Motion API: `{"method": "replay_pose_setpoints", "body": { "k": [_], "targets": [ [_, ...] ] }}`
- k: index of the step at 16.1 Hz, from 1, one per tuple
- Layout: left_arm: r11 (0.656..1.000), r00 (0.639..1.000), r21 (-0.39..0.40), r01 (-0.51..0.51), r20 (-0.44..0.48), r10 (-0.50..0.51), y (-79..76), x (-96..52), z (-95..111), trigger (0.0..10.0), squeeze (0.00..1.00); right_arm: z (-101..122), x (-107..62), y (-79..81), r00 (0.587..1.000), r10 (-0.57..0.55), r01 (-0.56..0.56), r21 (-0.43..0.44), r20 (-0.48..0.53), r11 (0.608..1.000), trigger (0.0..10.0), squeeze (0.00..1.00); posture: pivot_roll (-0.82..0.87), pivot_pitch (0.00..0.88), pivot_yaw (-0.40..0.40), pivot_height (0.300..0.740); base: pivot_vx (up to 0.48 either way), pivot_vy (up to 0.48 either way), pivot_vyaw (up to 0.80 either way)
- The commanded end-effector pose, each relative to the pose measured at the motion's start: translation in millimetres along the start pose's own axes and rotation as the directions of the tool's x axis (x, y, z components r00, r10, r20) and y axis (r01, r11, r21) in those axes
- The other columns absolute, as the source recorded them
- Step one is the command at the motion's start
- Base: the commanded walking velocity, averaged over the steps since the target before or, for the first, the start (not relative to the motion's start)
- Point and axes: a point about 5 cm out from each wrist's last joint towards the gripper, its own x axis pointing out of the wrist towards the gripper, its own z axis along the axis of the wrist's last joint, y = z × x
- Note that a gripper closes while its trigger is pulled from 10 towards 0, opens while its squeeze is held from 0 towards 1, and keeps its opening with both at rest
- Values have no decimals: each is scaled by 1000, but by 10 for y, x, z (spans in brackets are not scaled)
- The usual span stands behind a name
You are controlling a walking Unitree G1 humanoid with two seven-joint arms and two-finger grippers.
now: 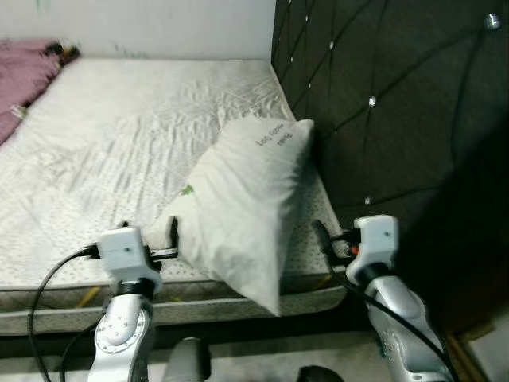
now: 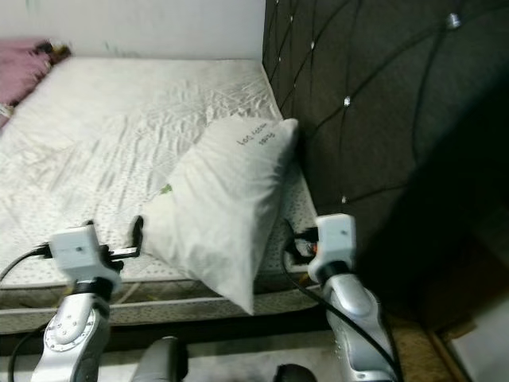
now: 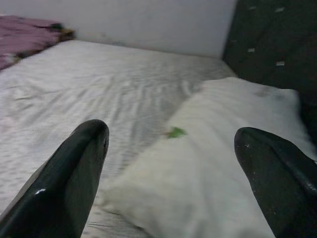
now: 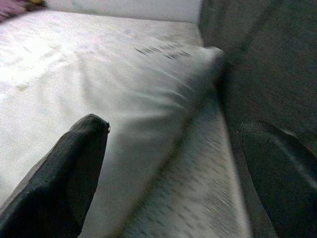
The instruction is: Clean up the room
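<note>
A white pillow (image 1: pixel 242 203) lies on the bed (image 1: pixel 119 151), in the corner nearest the dark padded headboard (image 1: pixel 382 103). Its far end, which carries a few lines of small dark print, touches the headboard, while its near corner hangs over the front edge of the mattress. A small green mark sits on its left side.

The left pincer (image 1: pixel 172 233) is held just beside the pillow's left edge, low over the mattress near the front of the bed. In the left wrist view its two black fingers (image 3: pixel 74 173) stand wide apart, with nothing between them but the pillow and sheet further off (so it is open and empty).

The right pincer (image 1: pixel 322 239) is at the pillow's right side, in the narrow strip of mattress between pillow and headboard. The right wrist view shows its fingers (image 4: pixel 69 173) also spread wide, gripping nothing, with the pillow's side running ahead of them.

At the far left corner of the bed a pink blanket (image 1: pixel 24 76) is bunched up against the pale wall (image 1: pixel 159 24).
</note>
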Motion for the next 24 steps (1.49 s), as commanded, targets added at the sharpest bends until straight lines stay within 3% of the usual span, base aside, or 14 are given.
{"method": "replay_pose_setpoints", "body": {
  "k": [1,11,15,20,24],
  "targets": [
    [1000,1000,-3,0,-9,0,-1,-3,-11,10000,0,43,3,41,999,31,-30,-25,20,999,10000,0,39,65,-16,635,304,0,519],
    [1000,1000,-6,7,-16,-7,-12,20,-16,10000,0,35,33,44,999,48,-48,-18,12,999,10000,0,36,75,-16,635,238,0,630],
    [1000,1000,-16,15,-12,-15,-19,18,-15,10000,0,23,32,47,999,46,-46,-8,5,999,10000,0,35,78,-15,635,447,0,0],
    [999,999,-28,22,-30,-23,-47,12,-45,10000,0,5,27,32,999,42,-42,1,-1,999,10000,0,34,72,-16,635,0,0,0],
    [999,999,-26,19,-36,-20,-50,9,-56,10000,0,-3,29,30,999,48,-48,5,-6,999,10000,0,35,70,-19,595,0,0,0]
  ]
}}
